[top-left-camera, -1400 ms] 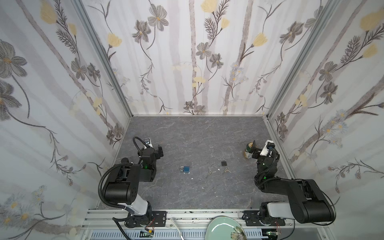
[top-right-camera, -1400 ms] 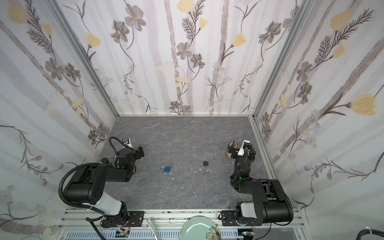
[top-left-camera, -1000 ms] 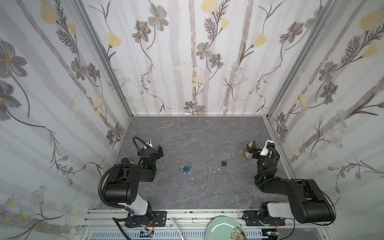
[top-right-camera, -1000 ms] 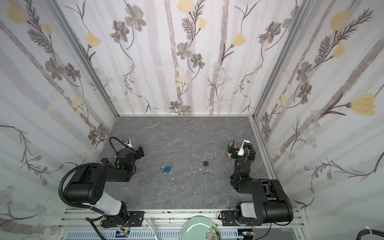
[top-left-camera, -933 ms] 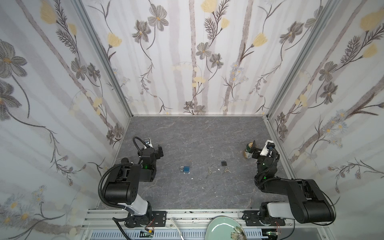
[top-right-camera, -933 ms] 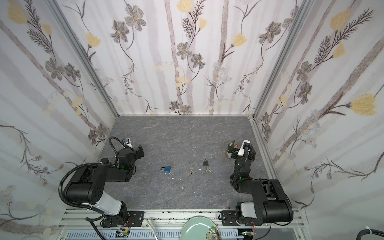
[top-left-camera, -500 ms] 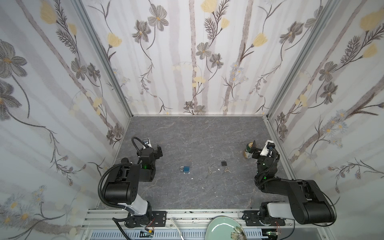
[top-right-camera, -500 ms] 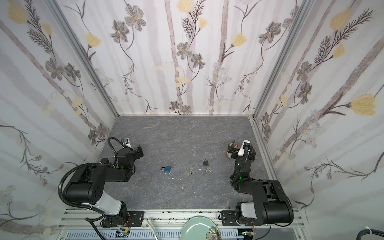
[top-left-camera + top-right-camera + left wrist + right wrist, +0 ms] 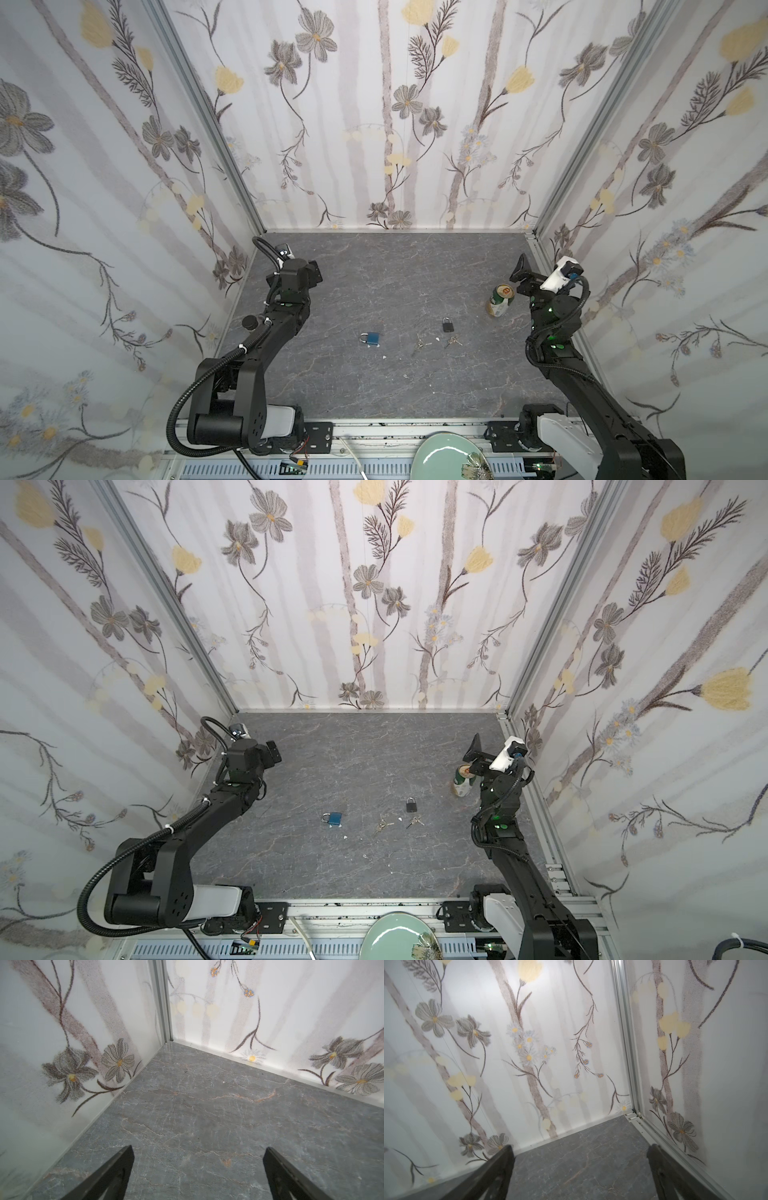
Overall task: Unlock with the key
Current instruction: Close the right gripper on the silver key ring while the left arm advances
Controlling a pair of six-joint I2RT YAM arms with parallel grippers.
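Both top views show a blue padlock [image 9: 371,338] [image 9: 334,818] and a smaller black padlock [image 9: 447,324] [image 9: 411,804] lying mid-floor. Two small bunches of keys lie between them, one key bunch [image 9: 419,344] [image 9: 383,825] nearer the blue padlock and a second key bunch [image 9: 453,341] [image 9: 415,821] just below the black one. My left gripper [image 9: 311,272] [image 9: 198,1153] is open and empty near the left wall, far from the locks. My right gripper [image 9: 528,275] [image 9: 580,1155] is open and empty by the right wall. Neither wrist view shows locks or keys.
A green and gold drink can [image 9: 500,300] [image 9: 464,782] stands right beside my right gripper. A pale green plate [image 9: 451,457] sits on the front rail outside the floor. Flowered walls close in three sides of the grey marble floor [image 9: 374,270].
My left gripper has drifted slightly upward and toward the back wall. The right arm has risen; the locks and keys have not moved.
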